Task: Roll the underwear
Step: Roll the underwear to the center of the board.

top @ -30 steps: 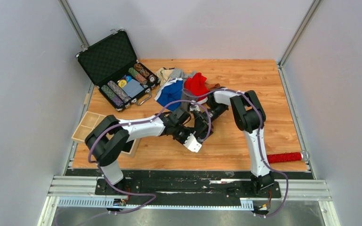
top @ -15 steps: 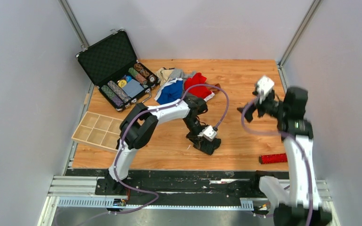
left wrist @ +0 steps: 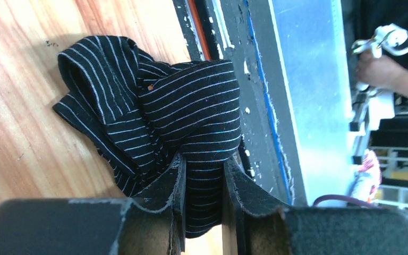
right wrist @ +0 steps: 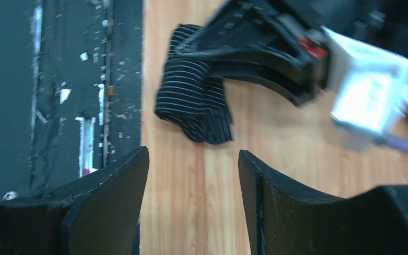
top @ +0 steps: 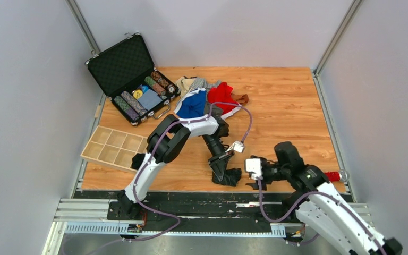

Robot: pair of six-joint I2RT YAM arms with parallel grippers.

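From above, the left gripper [top: 225,172] sits in the lower centre of the frame, clenched on the black striped underwear [top: 233,178], which lies on the wooden table [top: 287,117] right at its bottom edge. Just to the right, the right gripper [top: 252,179] points at that garment. The pile of underwear [top: 207,98] lies in the upper centre, the open poker-chip case [top: 133,79] at upper left, the wooden tray [top: 111,146] at left and the red stick [top: 332,175] at lower right.

In the left wrist view, both fingers [left wrist: 176,194] pinch a fold of the striped cloth at bottom centre. The rest bunches above them, beside the black rail [left wrist: 255,106].

In the right wrist view, the fingers [right wrist: 122,196] stand apart at the bottom with only bare wood between them, released. The striped garment lies above them, held by the other claw at upper centre.
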